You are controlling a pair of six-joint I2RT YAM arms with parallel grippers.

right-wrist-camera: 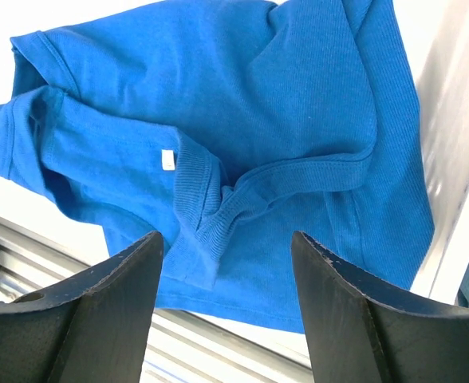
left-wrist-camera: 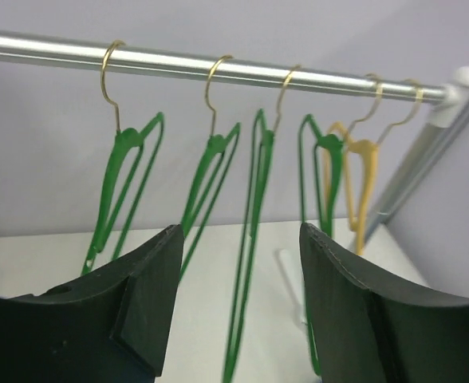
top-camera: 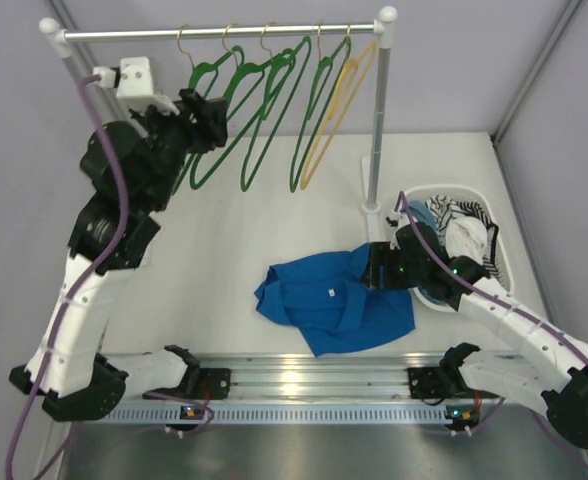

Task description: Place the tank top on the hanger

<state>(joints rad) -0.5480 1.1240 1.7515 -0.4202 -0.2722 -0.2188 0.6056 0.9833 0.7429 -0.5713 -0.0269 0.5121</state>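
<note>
- Overhead, tank top (top-camera: 329, 305) lies crumpled on table (top-camera: 214, 250).
- Right wrist alone: right gripper (right-wrist-camera: 226, 271) jaws apart, empty, over the fabric.
- Left wrist alone: left gripper (left-wrist-camera: 238, 259) parted, empty, facing green hangers (left-wrist-camera: 128, 152) on rail (left-wrist-camera: 179, 62).

The white table (top-camera: 224, 260) carried the crumpled tank top (top-camera: 339, 300) near five o'clock. A laundry basket (top-camera: 505, 243) sat at three o'clock.

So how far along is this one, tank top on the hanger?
Nothing finished yet. The limp royal-blue tank top lies crumpled on the white table, unheld. In hand: the right gripper hovers open above it, and the left gripper is open facing the thin green wire-hooked hangers on the metal rail. Left: take a hanger, thread the top on.
</note>
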